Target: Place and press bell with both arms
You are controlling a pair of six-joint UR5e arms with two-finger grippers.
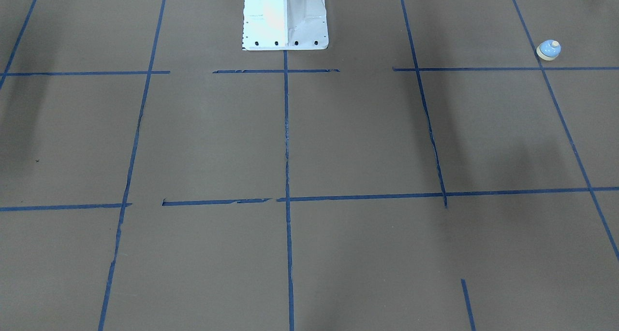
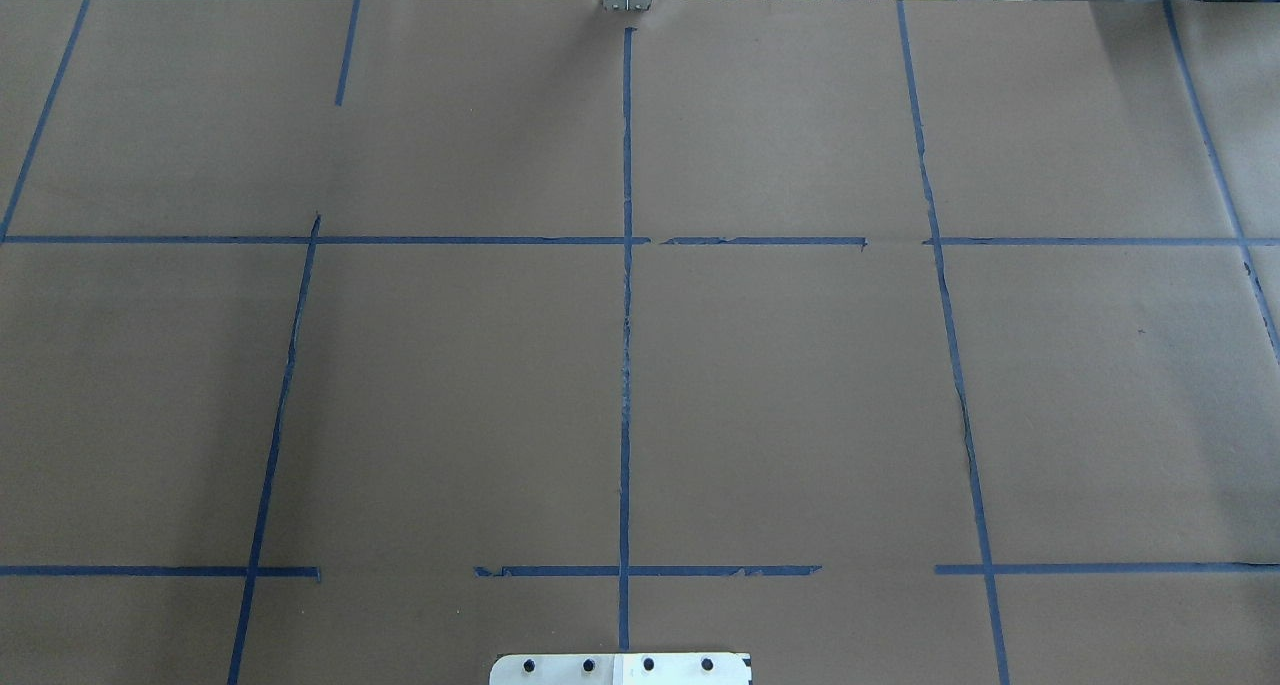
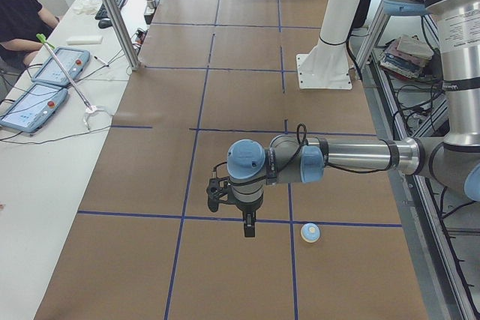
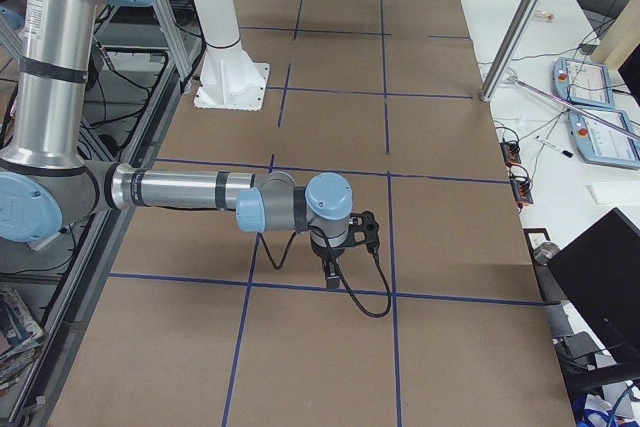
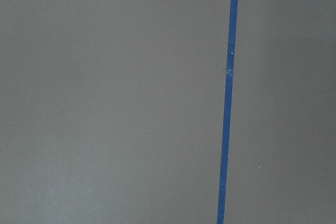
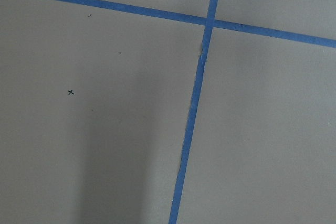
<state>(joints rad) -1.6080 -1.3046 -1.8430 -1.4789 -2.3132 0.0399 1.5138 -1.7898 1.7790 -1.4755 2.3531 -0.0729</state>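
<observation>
the bell (image 1: 549,50) stands upright at the left end of the table (image 1: 193,137), near the left gripper (image 3: 249,228), on its robot side. the right gripper (image 4: 331,275) is well apart. both are empty, but i cannot tell whether either's grip is open or closed.

Matt brown paper over the table (image 1: 208,137), slightly creased. The blue tape (image 1: 286,128) is dull w/ frayed edges. White pedestal (image 1: 285,17) looks like painted metal, slight sheen. The bell (image 1: 548,50) has a smooth, glossy dome. On left arm (image 3: 360,157) & right arm (image 4: 180,190), satin silver metal tubes, smooth blue caps.
</observation>
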